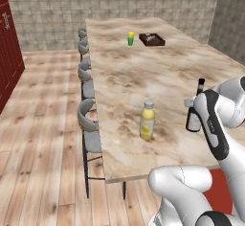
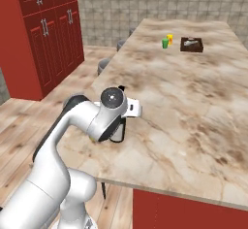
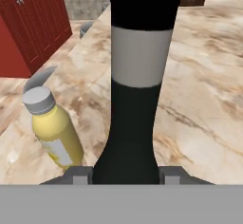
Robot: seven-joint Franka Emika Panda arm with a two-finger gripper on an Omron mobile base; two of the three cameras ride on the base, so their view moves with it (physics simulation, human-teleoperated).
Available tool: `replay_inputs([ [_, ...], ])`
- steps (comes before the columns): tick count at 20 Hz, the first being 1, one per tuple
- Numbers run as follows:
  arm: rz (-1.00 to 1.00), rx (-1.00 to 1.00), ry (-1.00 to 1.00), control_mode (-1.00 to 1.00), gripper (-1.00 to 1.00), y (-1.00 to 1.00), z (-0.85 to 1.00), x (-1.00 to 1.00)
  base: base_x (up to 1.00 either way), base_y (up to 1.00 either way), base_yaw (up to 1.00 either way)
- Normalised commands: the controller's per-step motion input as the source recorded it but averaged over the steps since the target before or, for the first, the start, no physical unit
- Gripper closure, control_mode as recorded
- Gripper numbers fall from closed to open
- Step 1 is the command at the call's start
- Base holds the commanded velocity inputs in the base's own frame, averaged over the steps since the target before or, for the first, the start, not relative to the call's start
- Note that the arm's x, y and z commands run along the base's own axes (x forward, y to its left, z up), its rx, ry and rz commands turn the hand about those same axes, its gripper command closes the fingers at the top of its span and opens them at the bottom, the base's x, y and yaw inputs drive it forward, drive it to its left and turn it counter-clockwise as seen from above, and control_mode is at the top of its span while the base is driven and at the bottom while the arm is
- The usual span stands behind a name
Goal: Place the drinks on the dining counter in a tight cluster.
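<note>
Two drinks stand on the dining desk [image 1: 158, 72] in the left base view: the yellow juice bottle [image 1: 147, 120] upright near the desk's near edge, and the dark wine bottle [image 1: 195, 110] upright to the right of the juice bottle, apart from it. The arm's wrist covers part of the wine bottle, so the grip itself is hidden here. Far beyond the juice bottle sit a small green cup, a small yellow one and a dark tray [image 1: 152, 39].

In the right base view the arm's wrist blocks most of the wine bottle [image 2: 117, 130], whose base reads as on or just above the desk; the juice bottle is hidden behind the arm.

In the hand view the tool [image 3: 126, 173] pinches the wine bottle [image 3: 137, 95], one finger on each side of its body. The juice bottle [image 3: 53, 130] stands just to its left.

My judgement: the step in hand is setting the wine bottle beside the juice bottle. Next, it calls for sliding closer to the juice bottle without tipping it, then releasing.
</note>
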Motion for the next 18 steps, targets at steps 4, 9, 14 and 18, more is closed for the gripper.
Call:
replay_inputs([
  [4, 0.0, 0.0, 0.0, 1.0, 1.0, 0.0, 0.0, 0.0, 0.0, 0.0, 0.0],
  [9, 0.0, 0.0, 0.0, -1.0, 1.0, 0.0, 0.0, 0.0, 0.0, 0.0, 0.0],
  [14, 0.17, 0.02, 0.01, -1.0, 1.0, 0.0, 0.0, 0.48, 0.0, 0.0, 0.0],
  [18, 0.54, 0.05, -0.07, -1.0, 1.0, 0.0, -0.07, 0.71, 0.0, 0.0, 0.0],
])
